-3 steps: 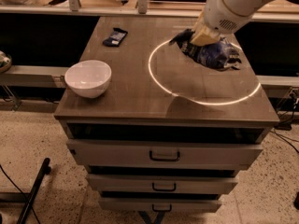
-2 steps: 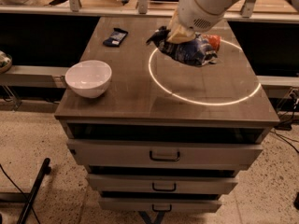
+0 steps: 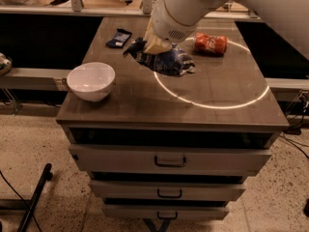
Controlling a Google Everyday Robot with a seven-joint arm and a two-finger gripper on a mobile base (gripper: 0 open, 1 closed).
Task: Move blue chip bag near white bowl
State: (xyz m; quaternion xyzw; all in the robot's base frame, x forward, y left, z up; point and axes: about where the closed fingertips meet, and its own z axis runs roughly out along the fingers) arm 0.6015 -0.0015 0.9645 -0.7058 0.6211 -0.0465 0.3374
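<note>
The blue chip bag [image 3: 169,62] is a wrinkly dark blue foil bag with white patterning, in the middle of the wooden cabinet top [image 3: 145,100]. My gripper [image 3: 153,47] is on the bag's left upper part and is shut on it; the white arm comes down from the upper right and hides the bag's top. The white bowl [image 3: 91,80] stands near the front left corner of the top, to the left of the bag with a gap between them.
An orange-red can [image 3: 210,44] lies at the back right. A small flat dark-blue packet [image 3: 119,37] lies at the back left. A bright ring of light [image 3: 212,105] marks the top. Drawers [image 3: 170,161] are below; a ledge [image 3: 29,79] runs left.
My gripper has carried the blue chip bag leftward across the top, from the right side toward the middle, closer to the white bowl. The orange-red can is now uncovered.
</note>
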